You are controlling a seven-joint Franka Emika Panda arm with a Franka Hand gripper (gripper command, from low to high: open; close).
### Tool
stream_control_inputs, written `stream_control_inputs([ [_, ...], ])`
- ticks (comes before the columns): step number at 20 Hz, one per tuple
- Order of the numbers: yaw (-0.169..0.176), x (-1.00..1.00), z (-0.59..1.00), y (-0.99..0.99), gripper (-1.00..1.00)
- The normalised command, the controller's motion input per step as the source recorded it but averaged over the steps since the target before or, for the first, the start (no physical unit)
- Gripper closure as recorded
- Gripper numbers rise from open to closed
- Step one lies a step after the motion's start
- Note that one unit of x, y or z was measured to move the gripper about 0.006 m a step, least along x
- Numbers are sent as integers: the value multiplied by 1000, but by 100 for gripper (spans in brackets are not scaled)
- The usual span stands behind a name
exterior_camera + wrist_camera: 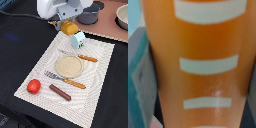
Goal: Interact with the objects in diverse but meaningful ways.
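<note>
Mid-carry, by the look of it: claw (66, 21) clenched on yellow ridged bread piece (68, 27), above placemat's (100, 75) far edge beside milk carton (78, 39). Next: choosing a free spot, lowering, releasing.

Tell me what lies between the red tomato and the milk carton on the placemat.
In the exterior view, the round tan plate and the orange-handled fork lie between the red tomato and the milk carton.

- Dark worktop (112, 90) carries a pale mat (95, 65).
- On the mat: plate (69, 65) central, tomato (33, 86) at 8, sausage (60, 92) at 6, carton (77, 39) at 12.
</note>
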Motion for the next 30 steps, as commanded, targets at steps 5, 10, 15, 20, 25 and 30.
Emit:
stream_control_inputs([
  [5,0,-967,-486,254,100],
  [10,0,-992,-559,192,100],
  [15,0,-1000,-629,88,100],
  [20,0,-959,-626,144,100],
  [25,0,-620,-448,247,100],
  [30,-12,-63,-90,286,100],
])
